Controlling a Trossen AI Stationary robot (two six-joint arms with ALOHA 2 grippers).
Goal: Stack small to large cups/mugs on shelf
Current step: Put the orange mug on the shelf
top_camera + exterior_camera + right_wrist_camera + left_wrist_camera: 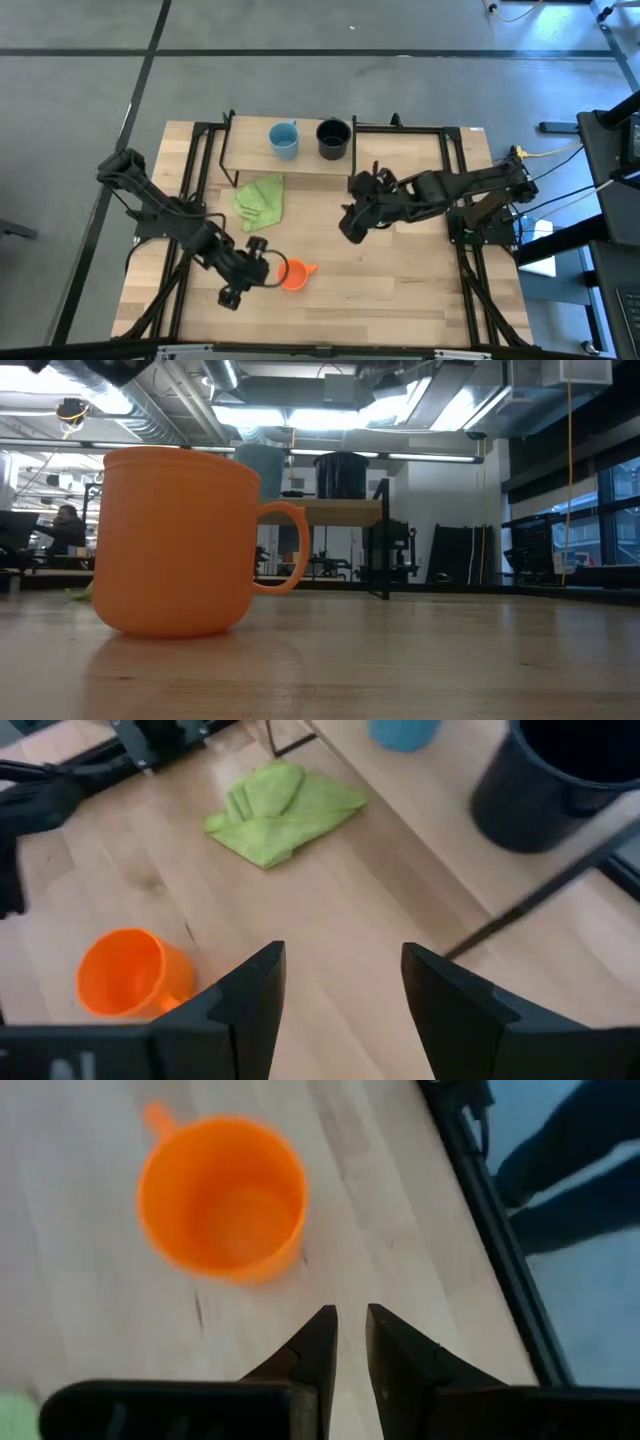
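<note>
- Orange mug (291,274), seen from above, stands upright on the table (400,290), well in front of the shelf (300,160) and apart from it, its handle turned away from the left gripper (258,268). That gripper sits just beside the mug and holds nothing.
- On the shelf stand the light blue mug (284,138) and the dark navy mug (333,138), side by side. A green cloth (260,200) lies in front of the shelf. The right gripper (350,222) hangs between shelf and orange mug.
- From table height, the orange mug (180,540) is plain and smooth, with a loop handle; the shelf (320,512) shows far behind it.
- From the left wrist, the orange mug (222,1195) is empty inside; the fingers (318,1345) stand a narrow slit apart, short of the mug.
- From the right wrist, the fingers (255,990) are half open and empty; beyond them lie the orange mug (125,972) and the cloth (282,808).
</note>
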